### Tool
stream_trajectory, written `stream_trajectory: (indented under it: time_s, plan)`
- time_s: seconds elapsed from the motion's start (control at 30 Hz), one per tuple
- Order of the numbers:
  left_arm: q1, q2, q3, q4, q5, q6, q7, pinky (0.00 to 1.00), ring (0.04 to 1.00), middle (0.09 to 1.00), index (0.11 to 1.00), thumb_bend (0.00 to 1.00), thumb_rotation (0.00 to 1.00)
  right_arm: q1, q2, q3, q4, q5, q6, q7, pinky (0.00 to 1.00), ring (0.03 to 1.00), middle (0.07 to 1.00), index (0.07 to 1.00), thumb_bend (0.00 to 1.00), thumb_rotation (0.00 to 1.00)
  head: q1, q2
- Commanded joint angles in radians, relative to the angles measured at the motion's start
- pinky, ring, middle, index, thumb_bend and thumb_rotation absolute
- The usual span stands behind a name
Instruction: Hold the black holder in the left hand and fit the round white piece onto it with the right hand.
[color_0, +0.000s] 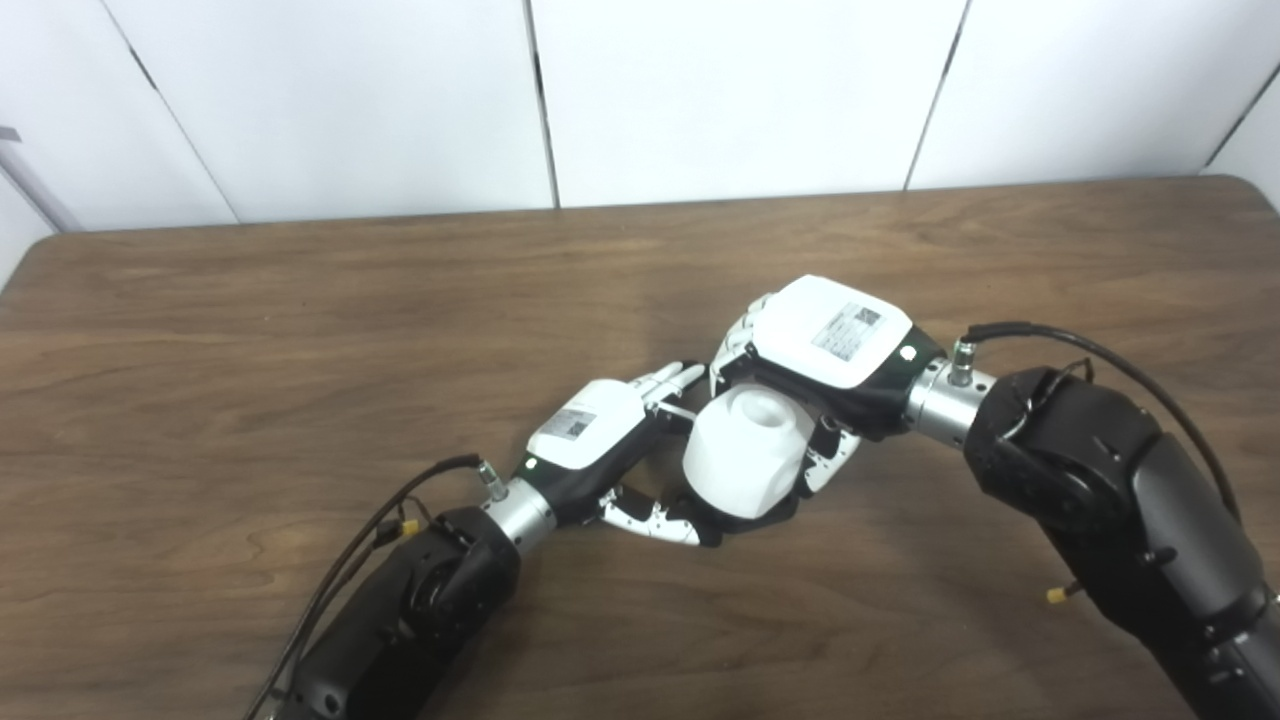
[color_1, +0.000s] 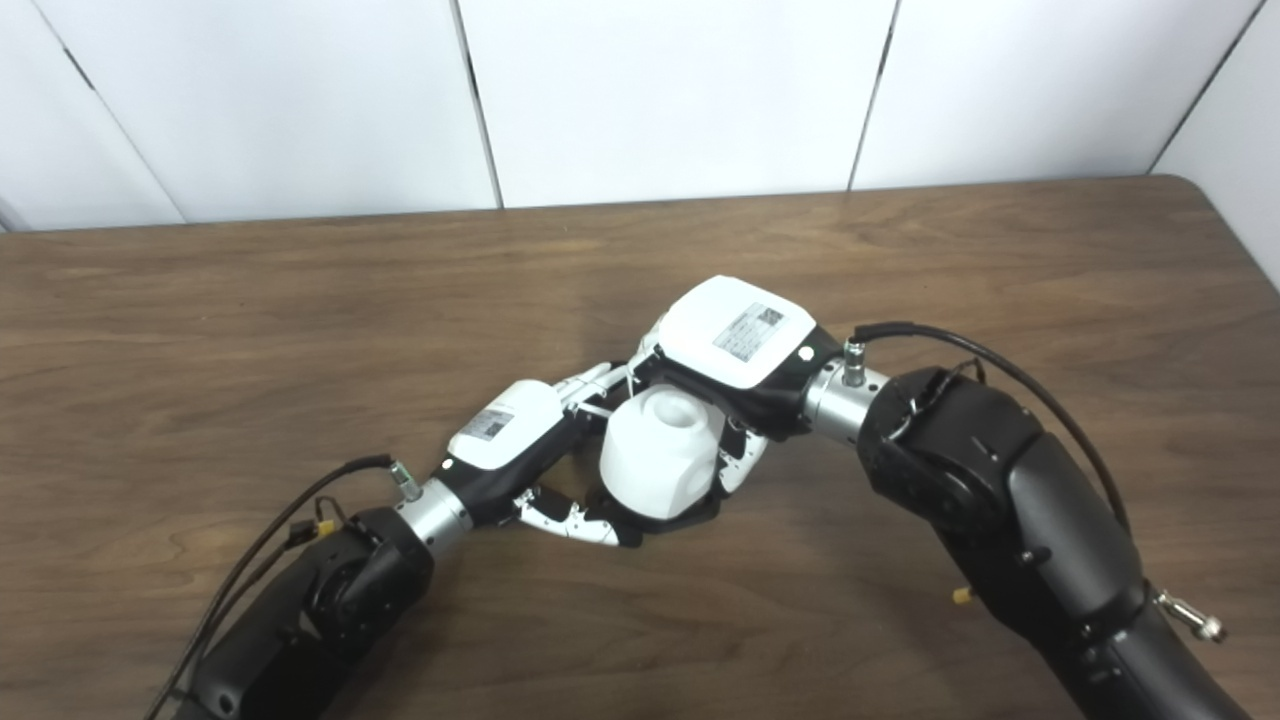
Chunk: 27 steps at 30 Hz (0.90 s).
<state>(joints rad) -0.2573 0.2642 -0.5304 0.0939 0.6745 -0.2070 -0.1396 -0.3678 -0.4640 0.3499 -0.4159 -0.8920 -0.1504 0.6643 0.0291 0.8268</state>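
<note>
Both hands meet over the middle of the wooden table (color_0: 300, 330). The left hand (color_0: 600, 440) comes in low, its fingers (color_0: 655, 522) curled under and around the black holder (color_0: 735, 522), of which only a dark edge shows below the white piece. Probably this braces the holder from below against the push. The right hand (color_0: 825, 350) sits over the top, fingers wrapped down both sides of the round white piece (color_0: 745, 450), clamped on it. The piece rests right on the holder, tilted slightly, its hollow top facing up. Whether it is fully seated cannot be told; likely mid-fit.
</note>
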Motion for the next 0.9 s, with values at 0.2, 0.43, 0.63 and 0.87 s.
stream_trajectory:
  time_s: [0.2, 0.43, 0.63, 0.87]
  plan:
    - [0.036, 0.018, -0.035, 0.056, 0.038, 0.060, -0.088, 0.93, 0.995, 0.982, 0.489, 0.52, 0.07, 0.001, 0.000, -0.016, -0.047, -0.013, -0.003, -0.013, 0.72, 0.724, 0.707, 0.784, 0.90, 0.22, -0.006, 0.001]
    - [0.037, 0.017, -0.037, 0.055, 0.045, 0.061, -0.084, 0.91, 0.991, 0.980, 0.489, 0.52, 0.07, 0.006, 0.008, -0.026, -0.056, -0.009, -0.015, -0.030, 0.70, 0.717, 0.750, 0.868, 0.94, 0.21, -0.005, 0.001]
    - [0.037, 0.018, -0.036, 0.051, 0.041, 0.065, -0.090, 0.92, 0.994, 0.983, 0.489, 0.52, 0.07, 0.004, 0.013, -0.031, -0.057, -0.006, -0.013, -0.024, 0.71, 0.724, 0.773, 0.907, 0.95, 0.22, -0.004, 0.003]
    - [0.038, 0.017, -0.036, 0.059, 0.043, 0.060, -0.081, 0.91, 0.991, 0.976, 0.488, 0.52, 0.07, 0.005, 0.014, -0.036, -0.056, -0.006, -0.009, -0.019, 0.72, 0.722, 0.783, 0.903, 0.95, 0.22, -0.005, 0.001]
